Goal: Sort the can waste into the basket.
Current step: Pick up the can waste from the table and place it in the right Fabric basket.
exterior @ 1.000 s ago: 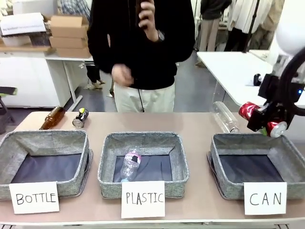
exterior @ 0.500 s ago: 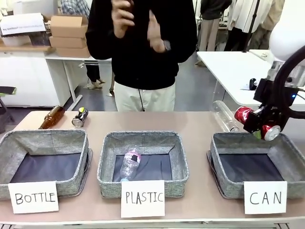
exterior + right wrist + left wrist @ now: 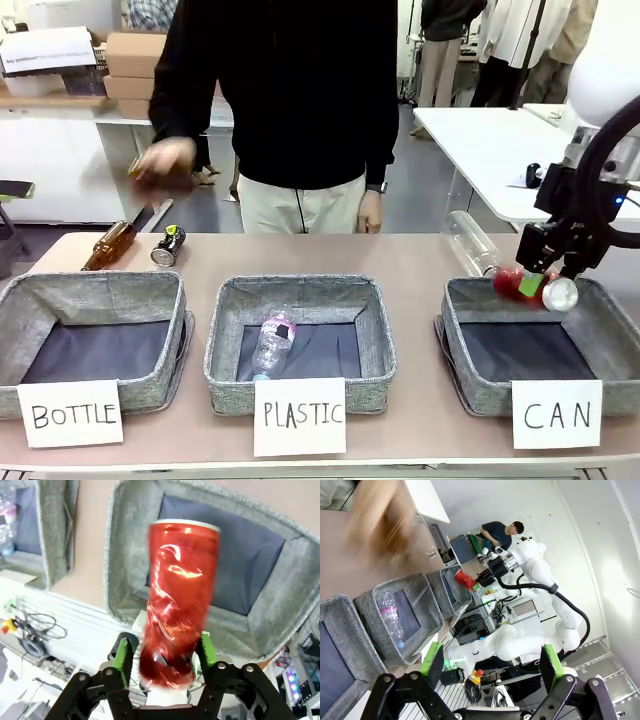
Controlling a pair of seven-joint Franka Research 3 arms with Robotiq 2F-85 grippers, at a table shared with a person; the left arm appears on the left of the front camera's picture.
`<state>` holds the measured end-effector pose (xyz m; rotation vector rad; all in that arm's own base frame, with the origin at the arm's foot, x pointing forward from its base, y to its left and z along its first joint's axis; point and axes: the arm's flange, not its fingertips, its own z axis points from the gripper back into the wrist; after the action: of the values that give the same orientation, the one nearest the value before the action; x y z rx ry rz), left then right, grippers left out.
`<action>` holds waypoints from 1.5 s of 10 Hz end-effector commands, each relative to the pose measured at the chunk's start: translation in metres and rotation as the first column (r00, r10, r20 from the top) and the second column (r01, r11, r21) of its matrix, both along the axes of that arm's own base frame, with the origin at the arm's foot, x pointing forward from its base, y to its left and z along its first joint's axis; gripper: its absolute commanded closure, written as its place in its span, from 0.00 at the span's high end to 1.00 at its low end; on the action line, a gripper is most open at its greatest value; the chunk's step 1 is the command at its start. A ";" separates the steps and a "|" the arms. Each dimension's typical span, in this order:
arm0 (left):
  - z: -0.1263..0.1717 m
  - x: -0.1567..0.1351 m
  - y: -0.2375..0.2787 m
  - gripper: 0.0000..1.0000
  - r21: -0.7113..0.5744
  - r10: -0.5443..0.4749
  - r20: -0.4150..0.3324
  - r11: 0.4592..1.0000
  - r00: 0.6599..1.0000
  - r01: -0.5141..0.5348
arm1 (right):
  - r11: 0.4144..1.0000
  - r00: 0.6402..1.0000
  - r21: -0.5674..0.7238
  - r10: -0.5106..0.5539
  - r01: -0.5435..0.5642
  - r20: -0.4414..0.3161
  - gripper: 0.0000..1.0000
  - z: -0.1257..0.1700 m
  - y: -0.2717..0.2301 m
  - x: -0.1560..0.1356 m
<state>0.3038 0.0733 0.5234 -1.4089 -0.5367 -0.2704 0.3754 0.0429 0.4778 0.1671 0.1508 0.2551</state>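
Red can (image 3: 177, 605) above the CAN basket (image 3: 478, 392)
My right gripper (image 3: 165, 652) sits part-open around it — axis across my fingers, basket dead ahead; gripped or loose, I cannot tell.

The red can (image 3: 180, 605) is glossy, streaked with pale reflections, and has a silver rim; the second can (image 3: 169, 246) is dark with yellow-green marks. The basket (image 3: 485, 398) is grey woven fabric with a dark lining, and its card (image 3: 556, 415) is white with black hand lettering. The bottle (image 3: 108, 246) is brown.
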 end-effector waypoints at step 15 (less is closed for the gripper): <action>0.001 0.000 -0.001 1.00 -0.017 -0.003 0.024 1.000 1.000 0.003 | 0.592 0.974 0.788 -0.024 -0.169 0.226 1.00 0.075 -0.023 0.005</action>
<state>0.3038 0.0734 0.5233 -1.4077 -0.5367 -0.2697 0.3867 0.0052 0.5421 1.1831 -0.2147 0.3914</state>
